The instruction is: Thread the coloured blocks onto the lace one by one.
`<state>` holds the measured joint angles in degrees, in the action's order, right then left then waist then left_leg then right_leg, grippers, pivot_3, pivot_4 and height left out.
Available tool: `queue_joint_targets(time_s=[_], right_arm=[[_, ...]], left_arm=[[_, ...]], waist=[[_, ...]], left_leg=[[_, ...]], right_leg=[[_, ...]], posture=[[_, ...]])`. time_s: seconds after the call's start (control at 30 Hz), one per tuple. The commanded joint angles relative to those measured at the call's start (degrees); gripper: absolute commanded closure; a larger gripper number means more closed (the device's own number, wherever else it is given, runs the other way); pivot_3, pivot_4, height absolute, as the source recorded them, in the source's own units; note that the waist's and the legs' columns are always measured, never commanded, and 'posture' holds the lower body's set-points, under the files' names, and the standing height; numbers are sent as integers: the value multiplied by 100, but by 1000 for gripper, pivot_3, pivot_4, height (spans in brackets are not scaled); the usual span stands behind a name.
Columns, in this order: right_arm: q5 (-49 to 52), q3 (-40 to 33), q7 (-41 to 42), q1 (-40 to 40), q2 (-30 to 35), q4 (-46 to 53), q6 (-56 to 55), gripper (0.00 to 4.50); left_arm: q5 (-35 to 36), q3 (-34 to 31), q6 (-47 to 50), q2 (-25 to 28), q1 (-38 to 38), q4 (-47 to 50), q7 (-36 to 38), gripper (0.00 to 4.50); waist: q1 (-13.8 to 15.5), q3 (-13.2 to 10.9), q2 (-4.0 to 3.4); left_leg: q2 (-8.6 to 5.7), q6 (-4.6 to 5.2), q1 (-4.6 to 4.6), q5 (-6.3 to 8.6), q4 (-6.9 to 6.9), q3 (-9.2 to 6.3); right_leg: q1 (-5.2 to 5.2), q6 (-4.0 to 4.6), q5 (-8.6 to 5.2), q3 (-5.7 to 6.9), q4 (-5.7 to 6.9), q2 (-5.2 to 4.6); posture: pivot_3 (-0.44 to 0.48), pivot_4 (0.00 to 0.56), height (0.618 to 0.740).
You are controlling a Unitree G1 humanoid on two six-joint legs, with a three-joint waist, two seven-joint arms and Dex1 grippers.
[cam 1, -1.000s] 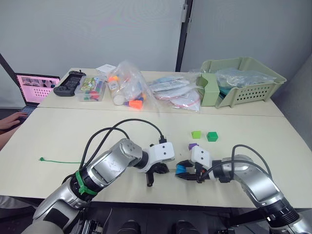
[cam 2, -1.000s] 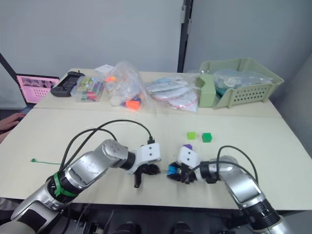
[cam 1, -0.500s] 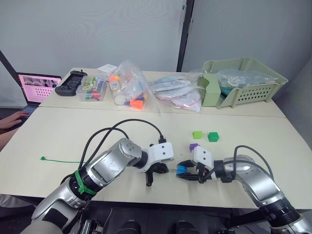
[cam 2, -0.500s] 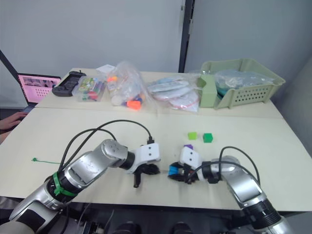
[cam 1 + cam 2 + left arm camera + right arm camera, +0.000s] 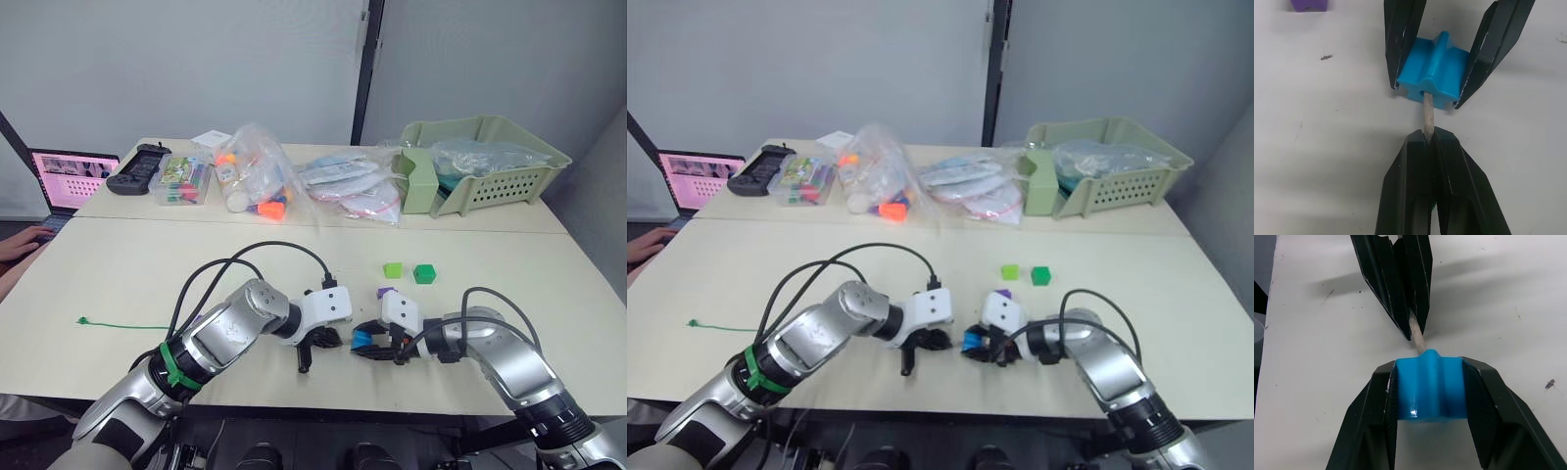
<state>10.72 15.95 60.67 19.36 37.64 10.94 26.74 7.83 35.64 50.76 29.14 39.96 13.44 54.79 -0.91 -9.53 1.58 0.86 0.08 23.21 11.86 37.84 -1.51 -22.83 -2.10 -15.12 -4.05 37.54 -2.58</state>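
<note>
Blue block (image 5: 1432, 87): near counter (image 5: 118, 274) edge, clamped in right tool (image 5: 1430, 382), hole turned leftward. Lace tip (image 5: 1427, 115): pinched by left tool (image 5: 1429, 139), apparently just entering that hole.

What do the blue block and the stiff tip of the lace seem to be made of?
The blue block, held between the right gripper's fingers, looks like moulded plastic: a glossy, even colour with rounded edges and a small highlight. The tip of the lace, pinched by the left gripper, looks pale, matte and rigid, perhaps plastic or wrapped cord; the material cannot be told for certain.
</note>
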Motion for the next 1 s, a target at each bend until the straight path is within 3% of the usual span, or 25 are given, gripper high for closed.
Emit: queue_joint_targets(time_s=[0.03,0.57,0.83,1.0], right_arm=[[-15,112,-98,-36,-91,233,60,3126],[-47,214,60,-25,-96,363,176,3126],[-57,221,6,-20,-110,466,305,3126],[-71,200,-16,-26,-105,440,305,3126]], left_arm=[[73,-41,-472,-244,-132,-31,38,4500],[-52,-309,-1937,-243,-463,-501,446,4500],[-138,-382,-2134,-280,-468,-599,512,4500],[-229,-452,-2185,-304,-412,-626,527,2835]], waist=[[0,0,0],[8,0,0],[7,0,0],[-12,0,0]], left_leg=[[0,0,-6,0,0,0],[0,0,10,0,-1,0],[0,0,9,0,-1,0],[3,0,14,0,-2,0]], right_leg=[[7,-6,-4,0,-1,0],[-10,6,3,0,-2,-1],[-9,5,3,0,-2,-1],[-16,5,3,0,-1,1]], posture=[[0,150,740],[0,150,740],[0,150,740],[0,150,740]])
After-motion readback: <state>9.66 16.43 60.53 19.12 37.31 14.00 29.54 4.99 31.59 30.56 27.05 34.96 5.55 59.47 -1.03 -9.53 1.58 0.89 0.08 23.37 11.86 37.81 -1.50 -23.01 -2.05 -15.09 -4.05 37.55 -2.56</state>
